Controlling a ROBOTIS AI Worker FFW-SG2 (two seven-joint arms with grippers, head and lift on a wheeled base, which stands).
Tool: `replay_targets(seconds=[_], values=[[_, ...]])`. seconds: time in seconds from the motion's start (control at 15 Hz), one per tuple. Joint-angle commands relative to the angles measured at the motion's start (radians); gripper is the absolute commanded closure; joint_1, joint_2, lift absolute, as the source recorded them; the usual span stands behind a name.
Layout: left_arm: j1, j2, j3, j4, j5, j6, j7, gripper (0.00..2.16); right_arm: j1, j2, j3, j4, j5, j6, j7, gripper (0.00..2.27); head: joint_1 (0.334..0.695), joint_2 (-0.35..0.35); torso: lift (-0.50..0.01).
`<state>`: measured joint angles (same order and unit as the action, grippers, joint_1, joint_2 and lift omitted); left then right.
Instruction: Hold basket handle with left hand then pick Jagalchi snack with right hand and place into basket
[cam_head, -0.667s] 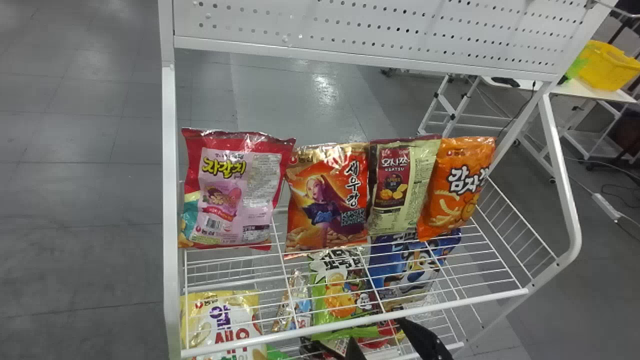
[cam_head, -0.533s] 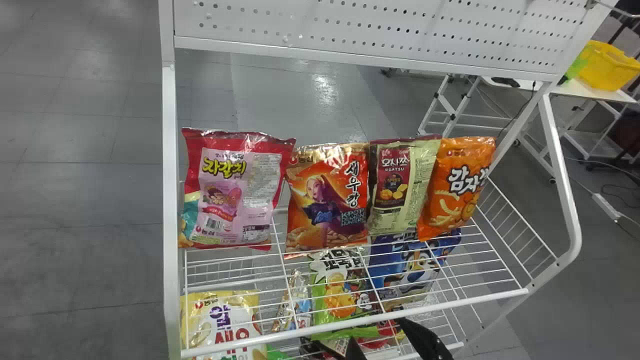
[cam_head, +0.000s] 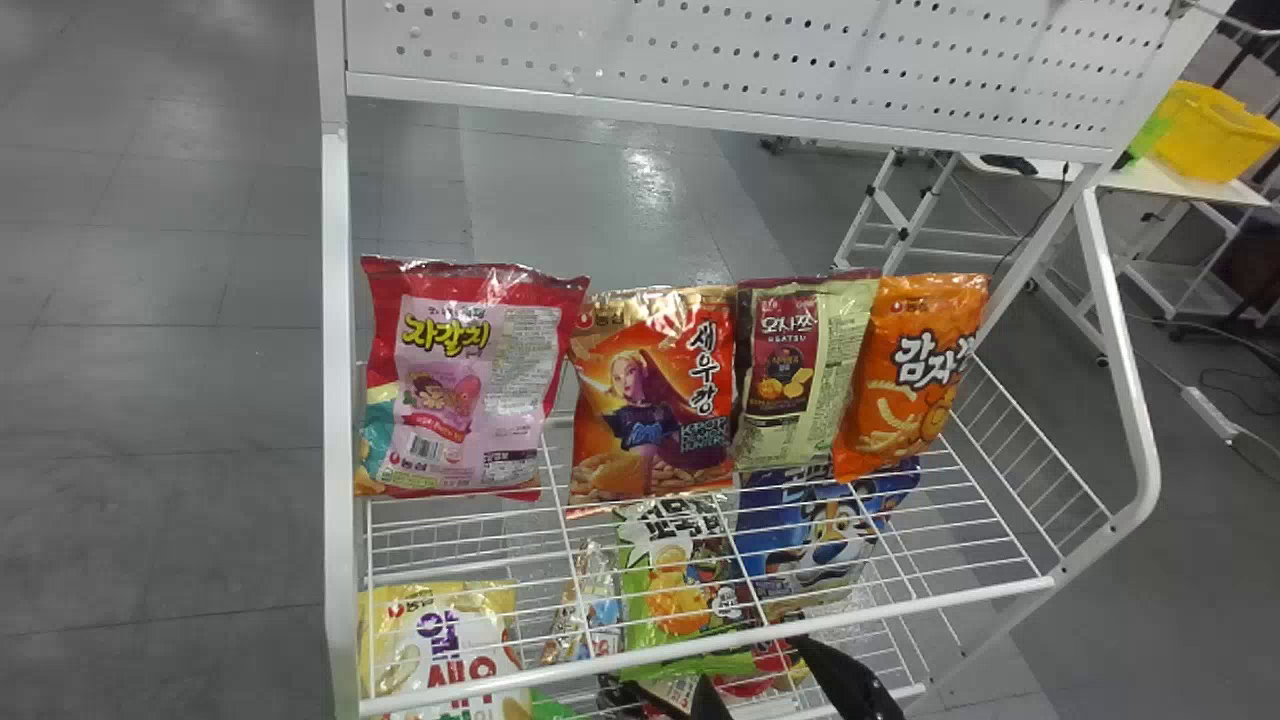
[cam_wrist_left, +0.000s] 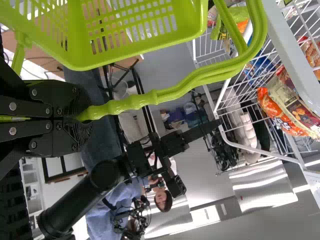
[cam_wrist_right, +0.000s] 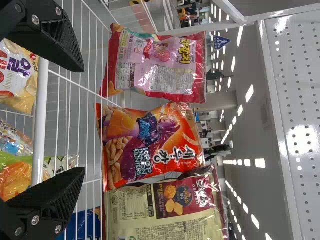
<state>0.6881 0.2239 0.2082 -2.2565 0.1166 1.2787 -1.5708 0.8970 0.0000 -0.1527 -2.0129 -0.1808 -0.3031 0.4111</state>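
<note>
Right gripper (cam_head: 748, 660), fingers apart — near wire shelf (cam_head: 900, 609) — grey floor (cam_head: 180, 400) beyond

Light is overhead, from white ceiling lamps (cam_wrist_right: 249, 93) in rows beyond the rack (cam_head: 338, 400). Floor (cam_head: 648, 195) behind the rack bears a bright glare patch. Glare also noted on the rack's pegboard (cam_wrist_right: 302, 142). Jagalchi snack (cam_head: 470, 375), on the rack, shows highlights along its crinkled top.
</note>
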Motion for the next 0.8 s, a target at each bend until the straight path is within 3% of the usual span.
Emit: replay_targets(seconds=[0.0,0.4,0.73], values=[[0.002,0.002,0.000,0.000,0.000,0.000,-0.010,2.15,-0.013,0.001,0.009,0.003,-0.002,-0.001,0.000,0.11,0.695,-0.328,-0.008],[0.014,0.006,0.002,-0.003,0.002,0.000,-0.010,2.15,-0.092,0.001,0.059,-0.023,0.004,0.106,-0.011,0.11,0.695,-0.272,-0.008],[0.017,0.012,0.002,-0.008,0.002,0.000,-0.010,2.15,-0.174,0.001,0.133,-0.053,0.041,0.226,-0.084,0.11,0.695,-0.182,-0.008]])
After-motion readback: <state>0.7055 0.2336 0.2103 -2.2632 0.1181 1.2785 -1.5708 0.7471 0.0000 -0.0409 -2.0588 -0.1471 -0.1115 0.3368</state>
